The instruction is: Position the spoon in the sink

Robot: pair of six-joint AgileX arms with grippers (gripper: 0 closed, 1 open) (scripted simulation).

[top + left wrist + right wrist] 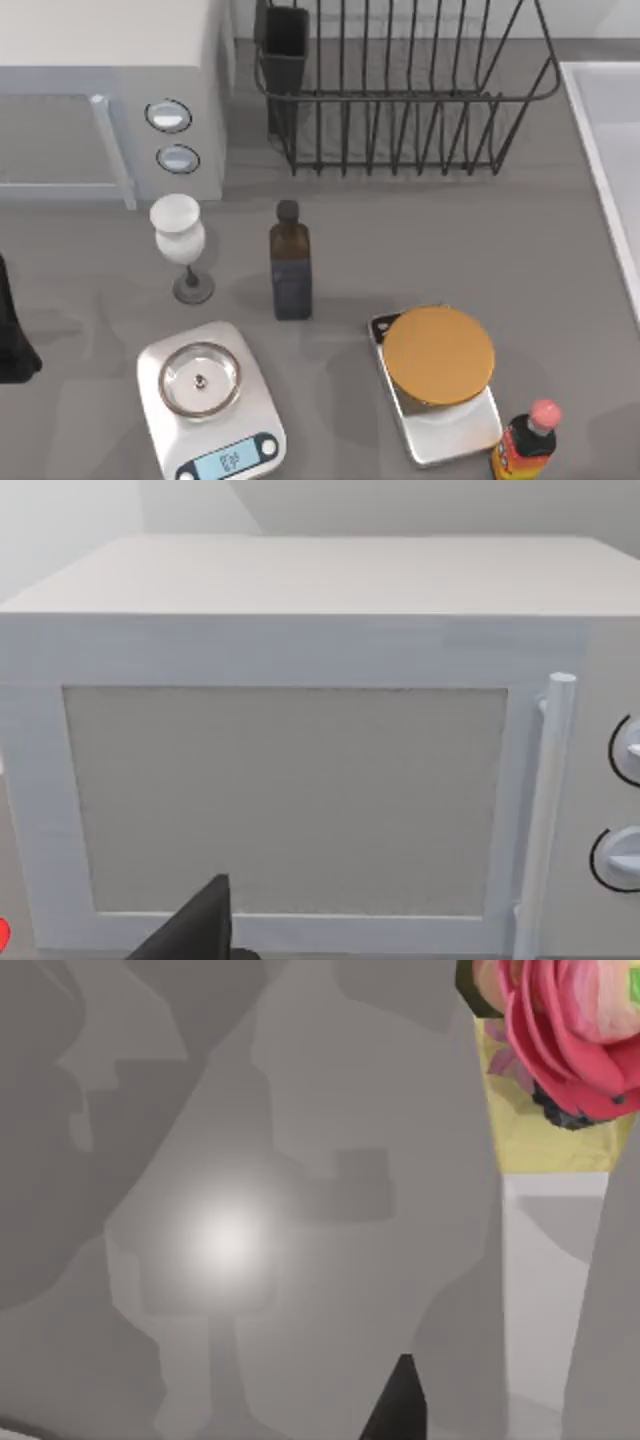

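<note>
Sink [605, 150] getting cropped at frame's right edge; left arm [12, 335] sitting mid-left, jaws' state unclear; right jaws likewise.

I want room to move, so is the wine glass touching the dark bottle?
Apart. The top view shows bare table between the wine glass and the dark bottle.

Digits on scale [212, 402] display unreadable; no other text

Grey table [560, 260] with scales [210, 405], bottles [291, 262].
</note>
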